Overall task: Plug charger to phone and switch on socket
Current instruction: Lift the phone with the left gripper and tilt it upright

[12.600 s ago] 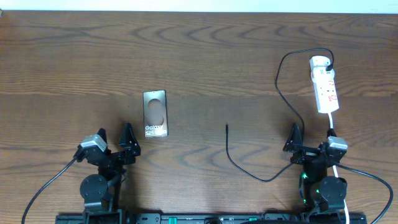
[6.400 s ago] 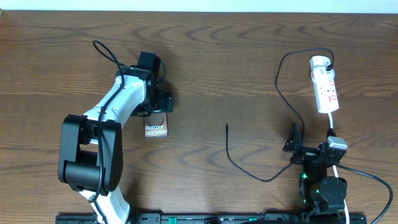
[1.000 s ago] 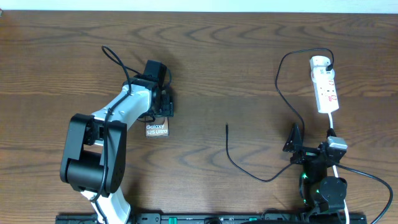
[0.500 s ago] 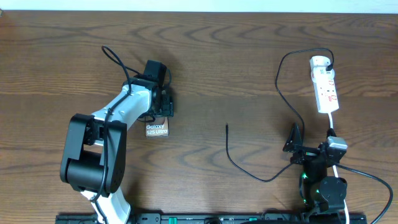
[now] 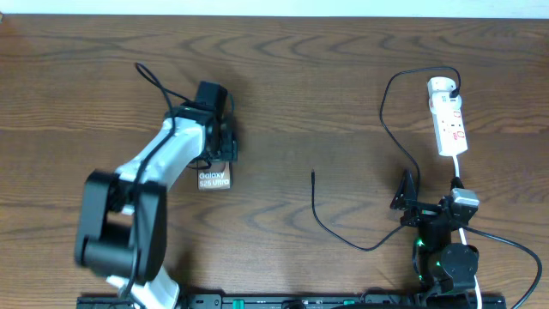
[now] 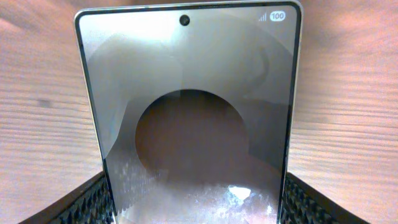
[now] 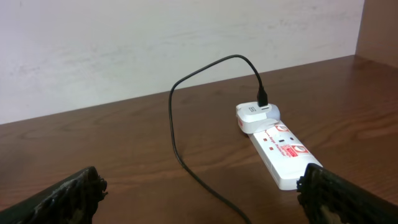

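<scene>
The phone (image 5: 214, 180) is held just above the wooden table left of centre, its "Galaxy" lettering showing below my left gripper (image 5: 217, 153). In the left wrist view the phone (image 6: 193, 93) fills the frame, and my left gripper (image 6: 196, 190) is shut on its long sides. The charger (image 5: 314, 177) is a thin black cable whose tip lies at table centre. It loops right and up to the socket (image 5: 449, 120), a white power strip. My right gripper (image 5: 428, 194) is open and empty below the socket. The right wrist view shows the socket (image 7: 283, 149), the charger (image 7: 180, 143) and my right gripper (image 7: 199, 193).
A thicker white cord (image 5: 461, 172) runs from the socket's near end down past the right arm's base. A pale wall (image 7: 155, 43) stands behind the table's far edge.
Since 12.6 s ago my left arm has left its rest pose and reached the phone. In the last half second it shifted slightly left, and the phone shifted slightly with it. The right arm has not moved.
</scene>
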Tool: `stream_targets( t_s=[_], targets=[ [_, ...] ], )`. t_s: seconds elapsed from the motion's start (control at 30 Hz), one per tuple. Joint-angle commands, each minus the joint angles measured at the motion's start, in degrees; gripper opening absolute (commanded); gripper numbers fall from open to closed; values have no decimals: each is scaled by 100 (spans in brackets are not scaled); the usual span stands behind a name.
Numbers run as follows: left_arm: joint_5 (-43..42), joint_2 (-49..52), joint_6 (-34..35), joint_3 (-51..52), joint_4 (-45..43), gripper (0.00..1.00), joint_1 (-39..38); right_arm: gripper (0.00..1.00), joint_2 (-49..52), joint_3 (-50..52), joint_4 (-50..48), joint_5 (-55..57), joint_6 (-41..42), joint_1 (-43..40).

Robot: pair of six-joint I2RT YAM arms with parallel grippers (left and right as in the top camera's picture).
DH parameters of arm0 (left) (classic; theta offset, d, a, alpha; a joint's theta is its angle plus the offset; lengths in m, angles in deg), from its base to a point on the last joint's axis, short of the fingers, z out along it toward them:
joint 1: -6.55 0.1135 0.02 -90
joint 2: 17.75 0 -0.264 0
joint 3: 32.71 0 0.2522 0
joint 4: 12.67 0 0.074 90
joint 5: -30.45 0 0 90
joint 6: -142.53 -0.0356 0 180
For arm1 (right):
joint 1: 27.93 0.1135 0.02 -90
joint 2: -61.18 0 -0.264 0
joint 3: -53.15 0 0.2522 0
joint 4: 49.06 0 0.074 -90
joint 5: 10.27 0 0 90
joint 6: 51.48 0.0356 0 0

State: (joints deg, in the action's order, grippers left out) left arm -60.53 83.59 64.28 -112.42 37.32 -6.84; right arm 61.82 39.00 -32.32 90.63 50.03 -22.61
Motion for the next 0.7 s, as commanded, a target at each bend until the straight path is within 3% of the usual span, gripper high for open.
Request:
stream_targets(
  t_s=[0.0, 0.17, 0.33, 0.67],
  targets=[
    [-221, -946, 0, -404, -9, 7, 13, 99, -26, 7, 22, -11, -44, -42],
    [-446, -2026, 931, -404, -28, 7, 20, 99, -26, 7, 22, -11, -44, -42],
    [-1270, -2892, 2282, -404, -33, 7, 170, 99, -26, 7, 24, -11, -44, -42],
    [-4262, -3191, 5217, -404, -85, 8, 1287, 99, -26, 7, 22, -11, -44, -42]
  ],
)
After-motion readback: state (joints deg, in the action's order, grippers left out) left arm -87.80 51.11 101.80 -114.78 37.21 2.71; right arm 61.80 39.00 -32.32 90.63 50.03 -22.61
